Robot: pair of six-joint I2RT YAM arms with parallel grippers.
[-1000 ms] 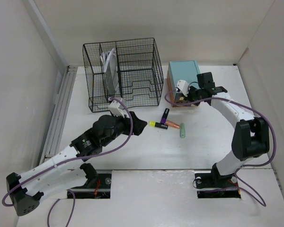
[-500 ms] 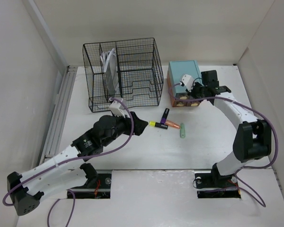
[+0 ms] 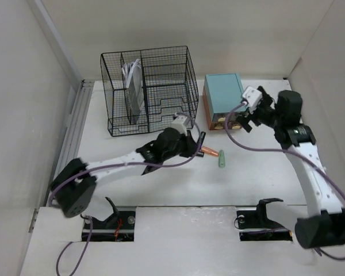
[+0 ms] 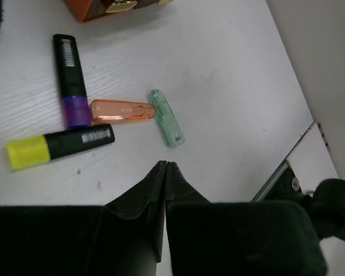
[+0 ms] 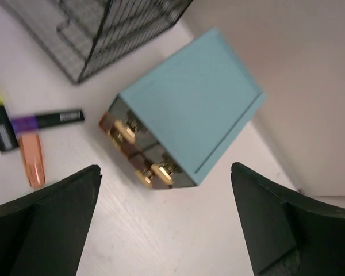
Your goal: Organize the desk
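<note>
**Fig. 1.** My 2 grippers above the desk [image 4: 236, 80], a white matte tabletop that lies beneath and ahead of both sets of fingers.

**(a) Left gripper** [image 4: 164, 168]. My 2 fingers are pressed tip to tip with nothing between them. 4 loose items lie just ahead of the tips:
- a green translucent stick [image 4: 165, 118], the nearest;
- an orange cap-like piece [image 4: 122, 110], meeting the stick's far end on the left;
- a yellow-capped black highlighter [image 4: 60, 145], further left;
- a purple-banded black marker [image 4: 69, 80], beyond the others, its purple end just beside the orange piece.

**(b) Right gripper** [image 5: 165, 169]. My fingers are spread wide and hold nothing. The teal drawer box [image 5: 190, 98] stands ahead, framed between them, with its gold-knobbed fronts toward me. The black wire-mesh organizer [image 5: 103, 34] is beyond it to the left.

**Handling (judgement).** The desk looks stiff and fixed, a surface to work on and not something to grip. Its smooth top probably lets a nudged barrel slide or roll. The 4 items look light, hard and somewhat slippery. I would open the left fingers first, then pinch each item across its barrel at mid-length from above. The green stick, free on its right side, offers the cleanest first hold.
</note>
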